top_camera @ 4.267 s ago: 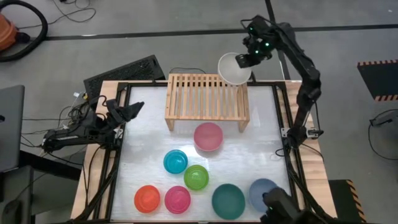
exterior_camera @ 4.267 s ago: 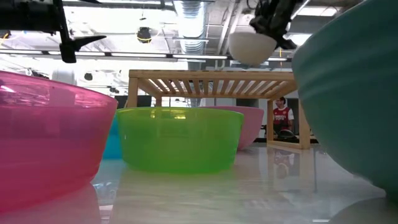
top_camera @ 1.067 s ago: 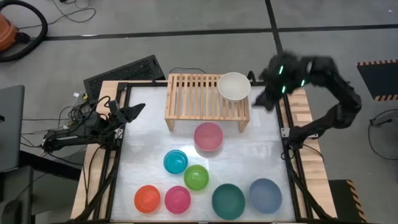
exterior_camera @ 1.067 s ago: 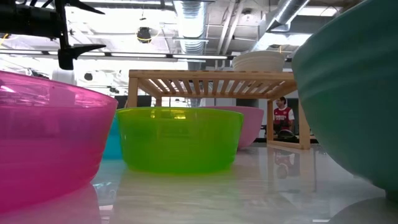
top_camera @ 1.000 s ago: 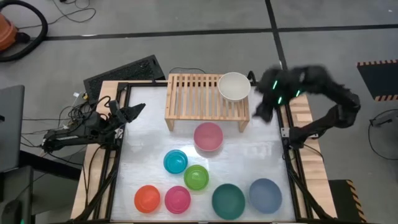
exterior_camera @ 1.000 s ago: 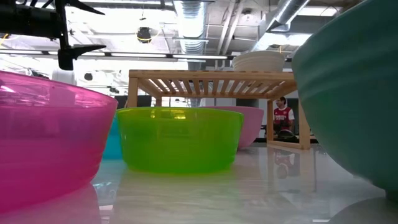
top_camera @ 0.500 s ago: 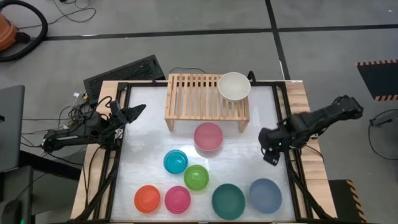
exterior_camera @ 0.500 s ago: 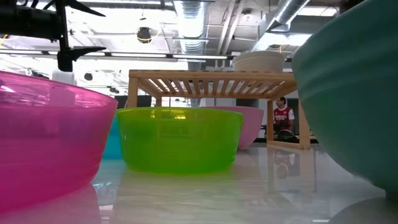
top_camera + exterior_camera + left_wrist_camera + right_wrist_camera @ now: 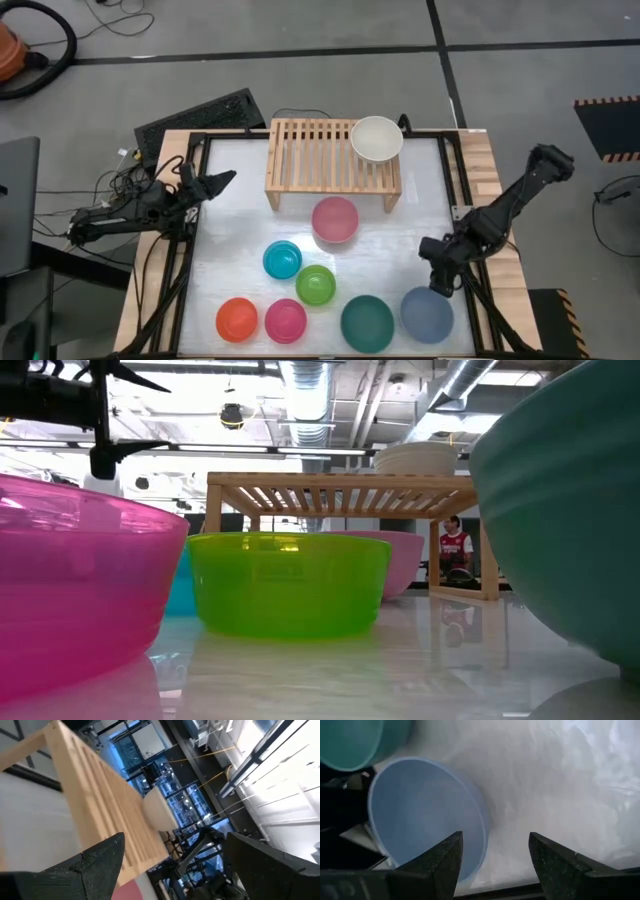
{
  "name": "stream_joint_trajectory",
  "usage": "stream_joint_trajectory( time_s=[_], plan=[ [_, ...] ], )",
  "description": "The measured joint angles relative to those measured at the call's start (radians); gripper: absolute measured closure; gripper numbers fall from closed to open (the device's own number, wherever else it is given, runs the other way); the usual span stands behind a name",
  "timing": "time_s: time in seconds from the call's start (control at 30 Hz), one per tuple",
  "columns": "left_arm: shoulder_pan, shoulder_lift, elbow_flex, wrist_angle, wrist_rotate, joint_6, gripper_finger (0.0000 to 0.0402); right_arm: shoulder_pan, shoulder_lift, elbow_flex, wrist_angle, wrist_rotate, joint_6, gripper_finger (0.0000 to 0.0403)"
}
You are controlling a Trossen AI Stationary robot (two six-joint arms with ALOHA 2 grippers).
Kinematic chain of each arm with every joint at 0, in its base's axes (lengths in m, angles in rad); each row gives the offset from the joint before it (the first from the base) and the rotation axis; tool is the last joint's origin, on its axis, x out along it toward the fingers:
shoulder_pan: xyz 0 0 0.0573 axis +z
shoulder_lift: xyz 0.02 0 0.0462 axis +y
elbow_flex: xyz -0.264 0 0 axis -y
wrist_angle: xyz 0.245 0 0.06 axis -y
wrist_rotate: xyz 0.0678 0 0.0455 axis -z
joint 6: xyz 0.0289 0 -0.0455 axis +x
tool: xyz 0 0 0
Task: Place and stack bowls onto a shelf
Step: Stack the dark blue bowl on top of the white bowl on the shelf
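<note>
The right pincer (image 9: 441, 283), fingers apart, is held just beside the slate blue bowl (image 9: 427, 313). Its rim should be caught squarely, then lifted gently.

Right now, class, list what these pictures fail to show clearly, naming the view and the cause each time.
- Low view: the round magenta plastic bowl and dark teal bowl are cut off by the edges.
- Low view: the pale pink bowl sits mostly behind the lime green bowl.
- Right wrist view: the slate blue bowl is partly hidden by the right gripper fingers.
</note>
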State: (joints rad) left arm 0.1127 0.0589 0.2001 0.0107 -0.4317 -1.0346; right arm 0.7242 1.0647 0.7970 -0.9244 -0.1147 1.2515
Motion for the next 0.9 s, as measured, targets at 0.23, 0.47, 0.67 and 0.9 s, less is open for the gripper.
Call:
stream_joint_trajectory(
  time_s=[0.23, 0.47, 0.67, 0.9],
  plan=[
    [0.0, 0.0, 0.0, -0.046, 0.0, -0.048, 0.0069, 0.069, 0.131, -0.001, -0.062, 0.008, 0.022, 0.0148],
    [0.0, 0.0, 0.0, -0.047, -0.032, -0.055, 0.0069, 0.075, 0.18, -0.001, 0.02, 0.003, 0.008, 0.0148],
    [0.0, 0.0, 0.0, -0.047, -0.037, -0.073, 0.0069, 0.075, 0.118, -0.001, -0.052, 0.002, 0.068, 0.0148],
    [0.0, 0.0, 0.0, -0.047, -0.027, -0.075, 0.0069, 0.098, 0.031, 0.0, 0.061, 0.019, 0.17, 0.0148]
  ],
)
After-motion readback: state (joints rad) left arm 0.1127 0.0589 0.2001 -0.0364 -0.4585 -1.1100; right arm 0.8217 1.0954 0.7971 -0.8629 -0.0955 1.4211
